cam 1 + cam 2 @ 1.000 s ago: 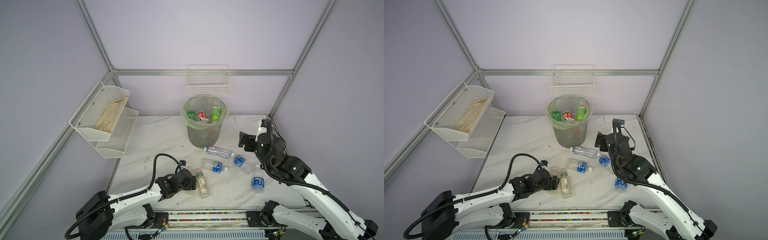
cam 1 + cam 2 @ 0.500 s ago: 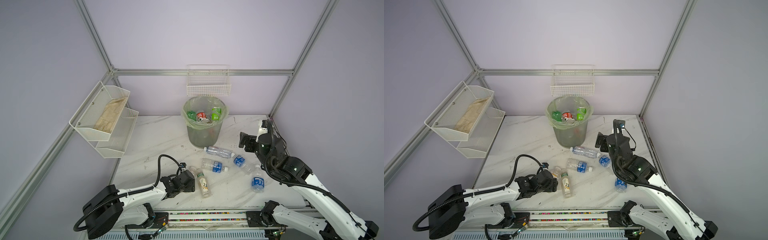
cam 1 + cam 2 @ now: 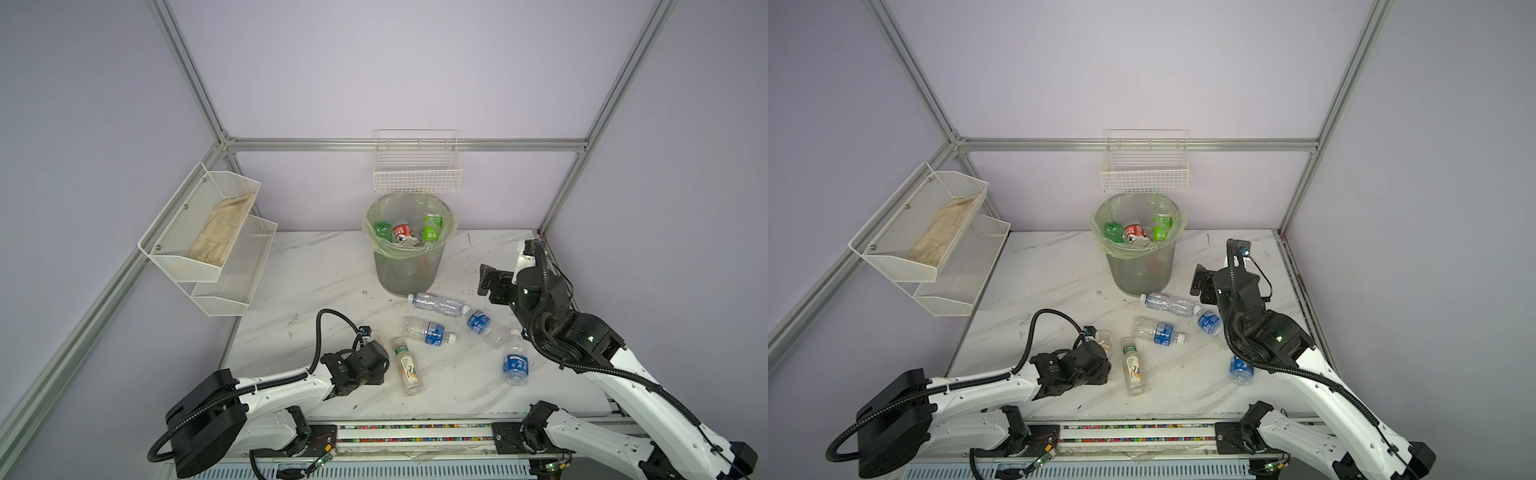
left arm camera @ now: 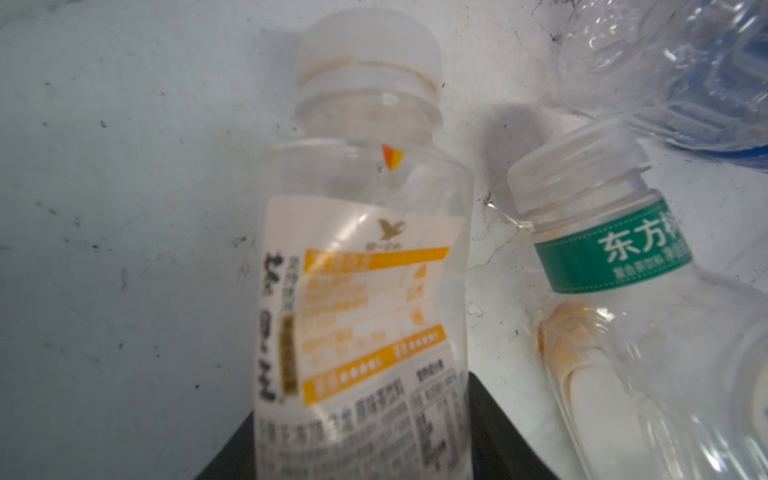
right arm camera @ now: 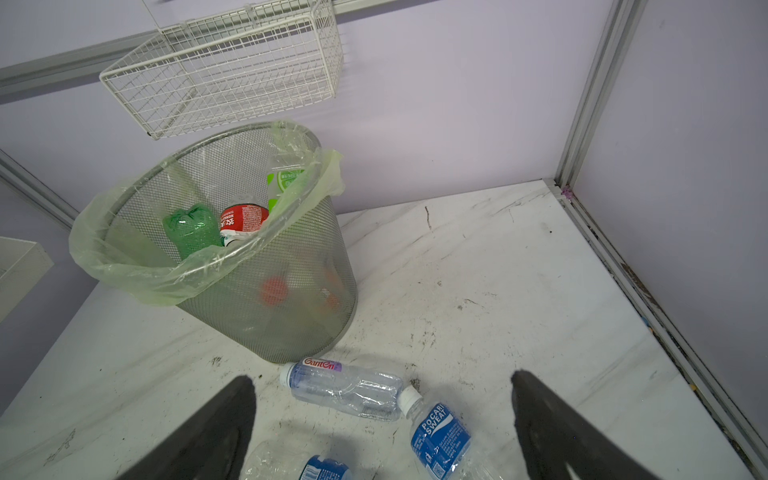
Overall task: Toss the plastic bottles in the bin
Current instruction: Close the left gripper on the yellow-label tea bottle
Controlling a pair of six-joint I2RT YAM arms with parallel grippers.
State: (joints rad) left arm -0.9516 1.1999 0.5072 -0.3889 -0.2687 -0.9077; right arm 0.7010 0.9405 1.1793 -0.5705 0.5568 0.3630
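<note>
Bottles (image 3: pixel 434 303) lie loose on the tabletop (image 3: pixel 324 270) near the bin (image 3: pixel 407 276), several already inside. My left gripper (image 3: pixel 374 351) straddles the orange-label bottle (image 4: pixel 365 291), low, to lift it; whether it pinches I cannot tell. My right gripper (image 5: pixel 380 376) hangs wide open, empty, over two more, ready.

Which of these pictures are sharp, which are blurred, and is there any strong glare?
Left wrist view: the orange-labelled bottle sits close to the lens and its print is smeared; the green-banded bottle reads sharper. Right wrist view: sharp, the Ganten bottle label is readable. In both top views: even, soft light, faint shadows, no strong glare on the marble table.
</note>
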